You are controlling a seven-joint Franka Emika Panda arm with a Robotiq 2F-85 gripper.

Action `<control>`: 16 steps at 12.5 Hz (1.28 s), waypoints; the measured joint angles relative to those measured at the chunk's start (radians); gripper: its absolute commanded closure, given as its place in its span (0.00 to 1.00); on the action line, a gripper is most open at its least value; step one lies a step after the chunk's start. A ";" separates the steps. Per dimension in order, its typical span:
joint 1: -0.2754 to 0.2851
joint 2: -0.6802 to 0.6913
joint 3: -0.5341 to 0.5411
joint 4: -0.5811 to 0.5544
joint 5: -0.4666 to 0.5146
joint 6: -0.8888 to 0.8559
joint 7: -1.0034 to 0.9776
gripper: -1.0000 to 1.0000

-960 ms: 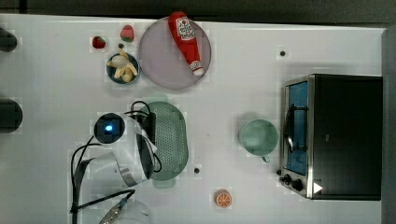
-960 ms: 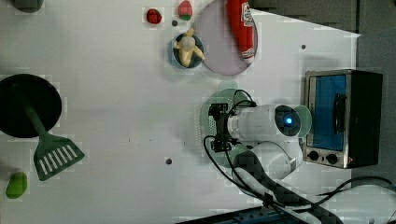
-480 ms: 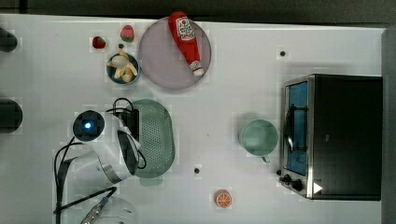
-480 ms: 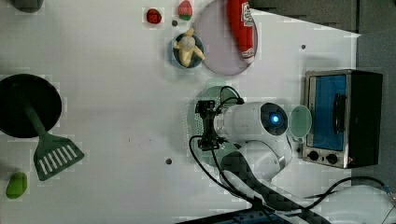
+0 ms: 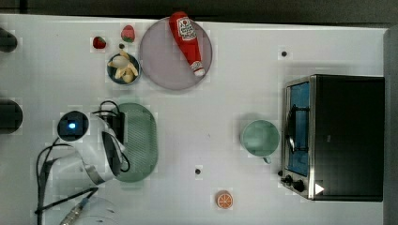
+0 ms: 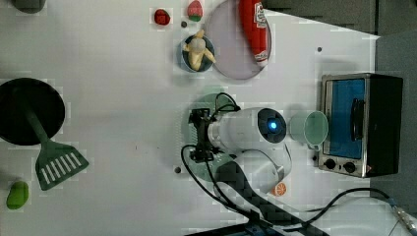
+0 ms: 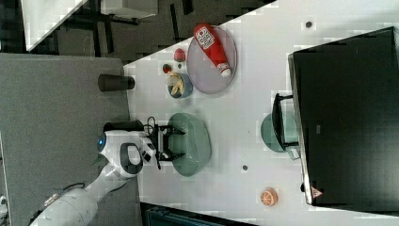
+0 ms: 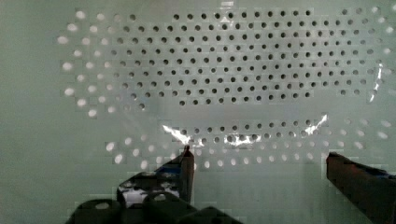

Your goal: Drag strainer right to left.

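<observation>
The strainer [image 5: 138, 140] lies on the white table [image 5: 234, 61], toward the top view's left, below the greyish plate [image 5: 164, 65] (which carries a ketchup bottle [image 5: 188, 42]) and well apart from the green cup [image 5: 259, 137] by the toaster oven [image 5: 338, 136]. The gripper [image 8: 257, 163] sits over its perforated bottom with fingers [image 8: 186, 170] spread wide, grasping nothing.

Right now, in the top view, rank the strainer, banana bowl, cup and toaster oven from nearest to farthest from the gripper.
1. Strainer, directly under the gripper.
2. Banana bowl, toward the top view's top.
3. Cup, off to the top view's right.
4. Toaster oven, at the top view's far right.
</observation>
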 measured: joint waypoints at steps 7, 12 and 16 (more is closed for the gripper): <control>0.085 0.055 0.015 0.143 0.079 0.021 0.014 0.00; 0.124 0.098 0.009 0.229 0.074 0.020 0.101 0.00; 0.152 0.163 0.021 0.276 0.073 0.016 0.129 0.00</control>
